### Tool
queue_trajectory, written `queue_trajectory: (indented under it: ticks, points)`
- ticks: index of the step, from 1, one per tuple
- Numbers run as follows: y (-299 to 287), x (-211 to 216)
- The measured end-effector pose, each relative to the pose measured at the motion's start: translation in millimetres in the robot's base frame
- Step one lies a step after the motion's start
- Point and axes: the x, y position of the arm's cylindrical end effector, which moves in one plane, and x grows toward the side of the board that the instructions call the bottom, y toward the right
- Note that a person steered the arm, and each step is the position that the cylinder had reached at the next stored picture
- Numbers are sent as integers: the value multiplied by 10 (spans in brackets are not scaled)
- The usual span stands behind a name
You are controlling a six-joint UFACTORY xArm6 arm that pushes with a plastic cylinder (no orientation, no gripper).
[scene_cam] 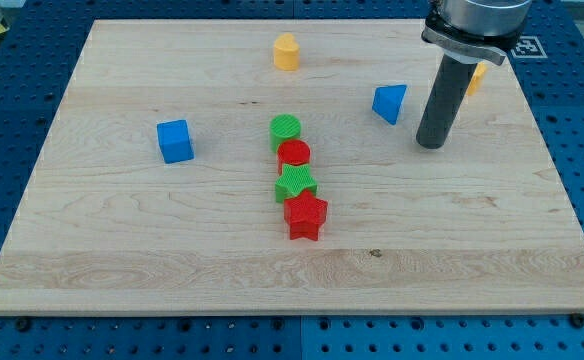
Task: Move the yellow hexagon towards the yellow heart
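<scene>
One yellow block [287,51] stands near the view's top, at the middle of the board; I cannot tell whether it is the hexagon or the heart. A second yellow block [477,76] shows at the top right, mostly hidden behind my rod, so its shape is also unclear. My tip [430,144] rests on the board to the right of a blue triangle [390,103], apart from it. The tip is below and left of the hidden yellow block and far right of the other yellow block. It touches no block.
A blue cube [175,141] sits at the left. A column runs down the middle: green circle [285,128], red circle [294,153], green star [295,183], red star [306,216]. The board's right edge [562,170] is near the rod.
</scene>
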Motion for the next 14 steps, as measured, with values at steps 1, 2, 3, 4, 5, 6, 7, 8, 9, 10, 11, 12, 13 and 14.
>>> queue_trajectory:
  ticks: [1, 2, 3, 4, 5, 6, 7, 8, 9, 10, 11, 12, 13, 14]
  points:
    - [326, 0]
    - [712, 0]
    - [893, -64]
    - [896, -139]
    - [902, -361]
    - [902, -408]
    - [902, -440]
    - [902, -710]
    - [902, -812]
    - [870, -933]
    - [870, -945]
    - [870, -945]
    - [984, -946]
    - [1072, -1113]
